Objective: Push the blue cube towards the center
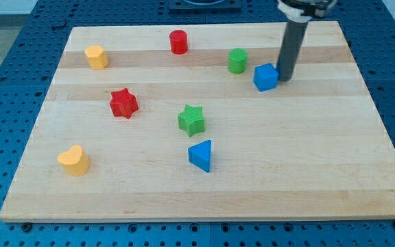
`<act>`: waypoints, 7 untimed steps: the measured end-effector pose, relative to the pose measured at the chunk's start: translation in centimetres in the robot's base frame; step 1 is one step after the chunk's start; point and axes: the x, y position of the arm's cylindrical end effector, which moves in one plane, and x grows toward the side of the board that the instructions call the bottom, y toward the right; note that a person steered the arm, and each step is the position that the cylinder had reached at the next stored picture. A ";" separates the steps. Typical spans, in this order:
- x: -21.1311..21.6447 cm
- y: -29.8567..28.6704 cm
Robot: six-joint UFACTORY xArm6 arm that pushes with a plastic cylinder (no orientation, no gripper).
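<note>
- Closest to the camera sits the blue triangular block (200, 155), low and a bit left of middle, with the yellow heart-ish block (73, 160) off at the view's lower left.
- Now the job's own thing: the blue cube (266, 77) is in the upper right part of the wooden board (321, 171), just beside the green cylinder (237, 60) on its left.
- No pincer on this arm at all, so nothing to spread or pinch; it's just a dark rod, and my tip (284, 79) looks to be touching the cube's right face, or a hair off it, hard to say.
- Handling guess: small, rigid, light plastic on smooth wood, so it should slide easily and may spin if nudged off-centre. Best contact is the middle of that upper-right side, pushing down-left.
- Further out: green star (191, 119) near the middle, red star (123, 103), red cylinder (178, 42), yellow block (97, 57) at upper left.
- Rod's top is cut off by the view's top edge, and the cube's far faces are hidden.
</note>
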 end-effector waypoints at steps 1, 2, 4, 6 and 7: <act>0.0 -2.6; 0.0 -4.4; -0.3 -6.5; -1.7 -9.4; -2.4 -10.9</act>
